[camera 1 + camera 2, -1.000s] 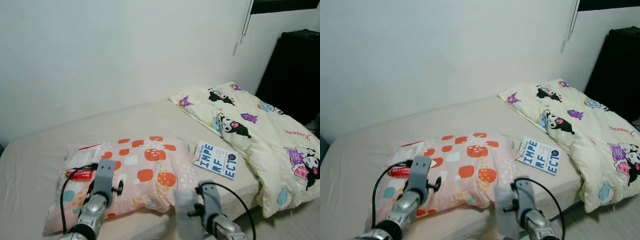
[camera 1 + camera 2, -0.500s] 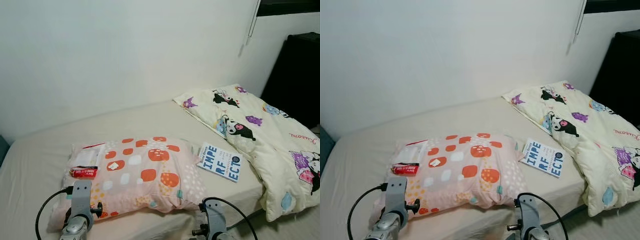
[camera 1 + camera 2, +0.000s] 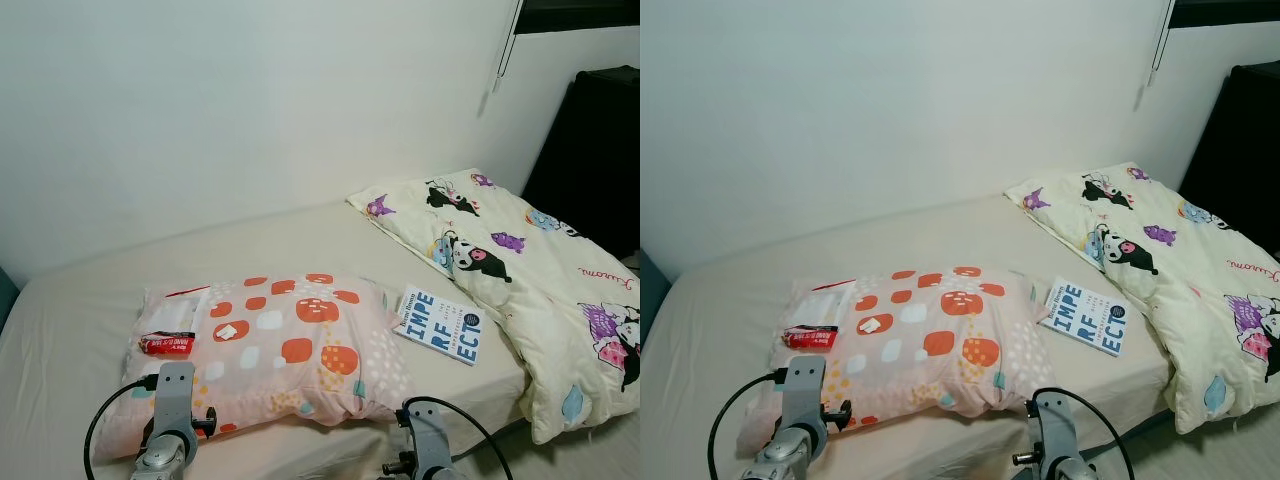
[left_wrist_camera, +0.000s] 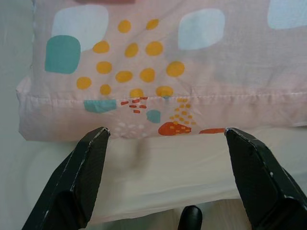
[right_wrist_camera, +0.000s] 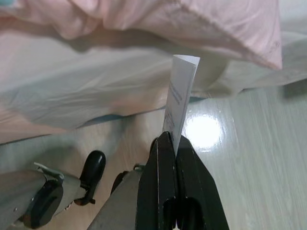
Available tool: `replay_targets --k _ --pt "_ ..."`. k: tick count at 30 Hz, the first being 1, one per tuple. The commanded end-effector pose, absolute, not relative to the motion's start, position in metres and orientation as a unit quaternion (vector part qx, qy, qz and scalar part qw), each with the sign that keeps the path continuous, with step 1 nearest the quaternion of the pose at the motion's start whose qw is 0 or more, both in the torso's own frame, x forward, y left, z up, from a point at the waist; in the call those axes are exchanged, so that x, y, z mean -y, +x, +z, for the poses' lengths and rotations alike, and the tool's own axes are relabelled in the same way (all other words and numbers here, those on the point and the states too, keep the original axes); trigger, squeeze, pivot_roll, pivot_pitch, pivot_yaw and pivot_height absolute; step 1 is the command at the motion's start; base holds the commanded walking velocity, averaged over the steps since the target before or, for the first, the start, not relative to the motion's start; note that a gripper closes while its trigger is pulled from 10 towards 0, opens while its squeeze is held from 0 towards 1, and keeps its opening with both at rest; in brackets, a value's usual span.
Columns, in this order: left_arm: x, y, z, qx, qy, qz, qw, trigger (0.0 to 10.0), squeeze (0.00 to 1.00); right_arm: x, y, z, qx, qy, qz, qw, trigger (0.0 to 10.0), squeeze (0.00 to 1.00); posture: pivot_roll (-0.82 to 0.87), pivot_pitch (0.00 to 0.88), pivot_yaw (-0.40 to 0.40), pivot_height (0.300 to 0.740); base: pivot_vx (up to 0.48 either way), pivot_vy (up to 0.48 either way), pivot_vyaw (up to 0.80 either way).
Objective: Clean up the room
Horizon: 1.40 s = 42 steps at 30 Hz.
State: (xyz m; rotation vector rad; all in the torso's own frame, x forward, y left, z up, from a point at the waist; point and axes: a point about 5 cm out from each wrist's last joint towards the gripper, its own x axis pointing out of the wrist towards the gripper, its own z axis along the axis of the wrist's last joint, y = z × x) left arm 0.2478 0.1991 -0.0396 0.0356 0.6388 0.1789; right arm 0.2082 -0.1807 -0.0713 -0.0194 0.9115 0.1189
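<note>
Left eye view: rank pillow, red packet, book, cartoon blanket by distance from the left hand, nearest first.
From the left hand, low at the bed's near edge:
1. Pillow, directly ahead, its hem just past the fingertips.
2. Red packet, on the pillow's left end.
3. Book, on the sheet right of the pillow.
4. Cartoon blanket, far right of the bed.

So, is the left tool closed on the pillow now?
No, the left tool is open, its two black fingers standing apart just short of the pillow edge.
</note>
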Motion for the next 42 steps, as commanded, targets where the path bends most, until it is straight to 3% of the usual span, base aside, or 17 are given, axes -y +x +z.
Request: replay_targets --k 1,13,17,21,28,36,42 --pt "-0.203 0.243 -0.042 -0.324 0.028 0.088 0.942 10.0 0.00 0.179 0.203 -0.075 -0.451 0.001 0.054 0.891 10.0 0.00 0.05 0.001 -0.049 0.740 0.000 0.000 0.00" --pt "-0.221 0.216 -0.052 -0.319 0.045 0.069 0.944 10.0 0.00 0.178 0.202 -0.075 -0.446 -0.003 0.053 0.894 10.0 0.00 0.06 0.023 -0.040 0.740 0.000 0.000 0.00" --pt "-0.234 0.198 -0.048 -0.258 0.028 0.059 0.964 10.0 0.00 0.180 0.215 -0.066 -0.403 -0.005 0.062 0.913 10.0 0.00 0.07 0.044 -0.044 0.740 0.000 0.000 0.00" --pt "-0.230 0.184 -0.047 -0.222 0.017 0.043 0.974 10.0 0.00 0.181 0.217 -0.063 -0.377 -0.031 0.077 0.922 10.0 0.00 0.07 0.067 -0.059 0.740 0.000 0.000 0.00" --pt "-0.226 0.161 -0.058 -0.241 0.012 0.037 0.970 10.0 0.00 0.186 0.218 -0.060 -0.359 -0.044 0.070 0.930 10.0 0.00 0.07 0.077 -0.066 0.740 0.000 0.000 0.00" --pt "-0.228 0.127 -0.069 -0.259 -0.043 0.086 0.961 10.0 0.00 0.188 0.224 -0.051 -0.314 -0.074 0.091 0.942 10.0 0.00 0.06 0.087 -0.079 0.740 0.000 0.000 0.00" --pt "-0.229 0.123 -0.070 -0.263 -0.041 0.093 0.959 10.0 0.00 0.186 0.226 -0.050 -0.313 -0.070 0.095 0.942 10.0 0.00 0.06 0.087 -0.078 0.740 0.000 0.000 0.00"
